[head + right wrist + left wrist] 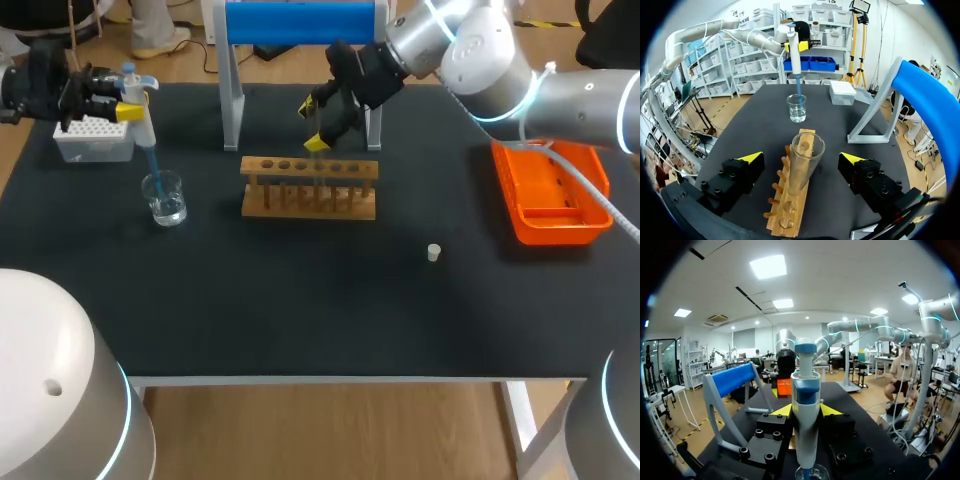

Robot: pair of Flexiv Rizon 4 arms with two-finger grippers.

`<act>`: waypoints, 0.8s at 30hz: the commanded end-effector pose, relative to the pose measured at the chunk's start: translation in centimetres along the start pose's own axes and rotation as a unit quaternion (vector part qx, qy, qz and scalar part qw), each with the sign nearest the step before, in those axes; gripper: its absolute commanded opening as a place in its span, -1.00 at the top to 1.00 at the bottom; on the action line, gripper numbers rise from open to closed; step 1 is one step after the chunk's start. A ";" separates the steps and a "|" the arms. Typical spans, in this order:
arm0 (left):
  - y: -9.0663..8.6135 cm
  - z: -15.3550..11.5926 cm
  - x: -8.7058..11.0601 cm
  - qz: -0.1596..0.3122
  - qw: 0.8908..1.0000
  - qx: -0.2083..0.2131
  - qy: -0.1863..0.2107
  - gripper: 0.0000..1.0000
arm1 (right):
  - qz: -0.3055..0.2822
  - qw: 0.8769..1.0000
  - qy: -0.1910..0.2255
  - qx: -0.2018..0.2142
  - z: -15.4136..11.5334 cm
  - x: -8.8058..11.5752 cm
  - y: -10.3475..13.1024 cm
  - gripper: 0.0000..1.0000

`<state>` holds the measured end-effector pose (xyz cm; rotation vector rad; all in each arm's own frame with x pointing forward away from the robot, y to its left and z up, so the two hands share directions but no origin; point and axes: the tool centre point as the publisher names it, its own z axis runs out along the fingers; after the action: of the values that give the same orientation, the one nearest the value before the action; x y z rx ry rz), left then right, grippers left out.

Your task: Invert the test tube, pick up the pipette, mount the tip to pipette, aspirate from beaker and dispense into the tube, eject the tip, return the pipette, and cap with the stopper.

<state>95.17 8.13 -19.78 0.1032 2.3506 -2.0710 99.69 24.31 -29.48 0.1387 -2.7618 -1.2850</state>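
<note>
Left claw (805,411): closed on the pipette (805,390), one yellow tip pressed to each side of its barrel; pipette upright.
Pipette tip: lowered inside the beaker (164,198), which stands near the tip box (95,140).
Right claw (801,159): open, fingers wide apart, touching nothing.
Test tube (804,167): upright, mouth up, between my right fingers, seated in the wooden rack (310,187) at mid-table.
Tube handling: thin clear glass; I judge it light, smooth and fragile. Take hold on the wall below the rim, above the rack's top board, with a gentle squeeze.
Pipette handling: rigid and light by my estimate. A grip on the barrel leaves the plunger end free.
Stopper (433,252): on the table, well apart from the rack, on my right side.
</note>
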 end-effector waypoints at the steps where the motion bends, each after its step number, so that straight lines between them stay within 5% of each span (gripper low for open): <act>1: -0.9 -0.2 0.3 0.001 1.000 -0.006 -0.005 1.00 | 0.001 1.000 0.001 0.002 -0.2 0.0 0.1 -1.00; 24: -7.9 0.7 0.9 0.030 0.998 -0.037 -0.037 1.00 | 0.001 1.000 0.001 0.002 -0.2 0.0 0.1 -1.00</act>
<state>94.40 7.07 -13.05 0.1190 2.3275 -1.9748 99.68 24.30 -29.49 0.1383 -2.7622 -1.2851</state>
